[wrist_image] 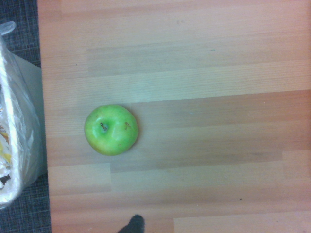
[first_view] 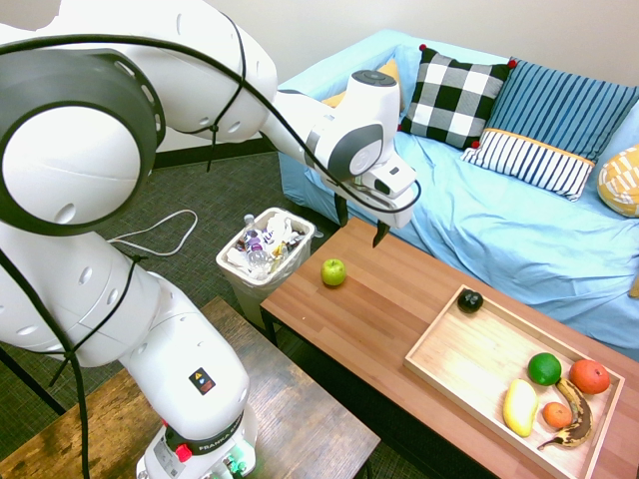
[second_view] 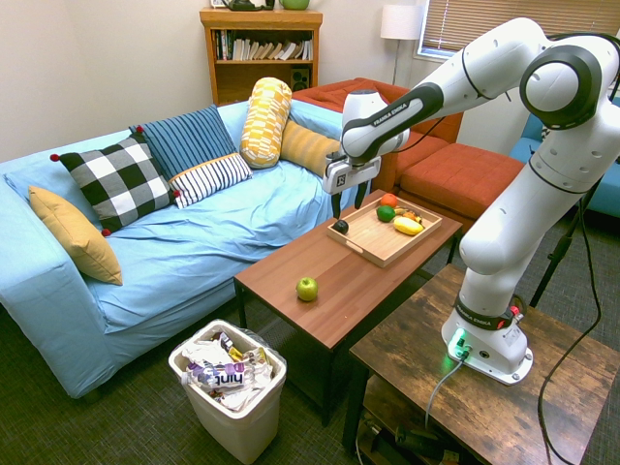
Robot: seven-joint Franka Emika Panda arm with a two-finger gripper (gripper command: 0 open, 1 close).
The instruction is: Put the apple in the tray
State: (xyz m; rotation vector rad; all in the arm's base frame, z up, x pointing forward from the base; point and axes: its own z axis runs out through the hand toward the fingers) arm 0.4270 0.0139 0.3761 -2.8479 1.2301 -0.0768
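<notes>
wrist view: apple (wrist_image: 111,130) on the coffee table (wrist_image: 204,73), far from the tray (first_view: 454,371); gripper (first_view: 361,226) above, open, empty. apple looks smooth, firm, likely slippery; grasp its widest sides.

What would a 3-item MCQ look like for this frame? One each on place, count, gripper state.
1. Where is the apple?
A. in the tray
B. on the coffee table near the wastebasket end
C. on the sofa

2. How many fruits lie in the tray?
A. three
B. six
C. nine

3. What is the gripper doing?
A. open, above the table, holding nothing
B. shut on the apple
C. resting in the wastebasket

Key: 1 B, the apple sits on bare coffee table beside the wastebasket, apart from the tray. 2 B, a blackish fruit, a dark green one, two orange ones, a yellow one and a brown banana. 3 A, both exterior views show spread fingers in the air with nothing between them.
</notes>
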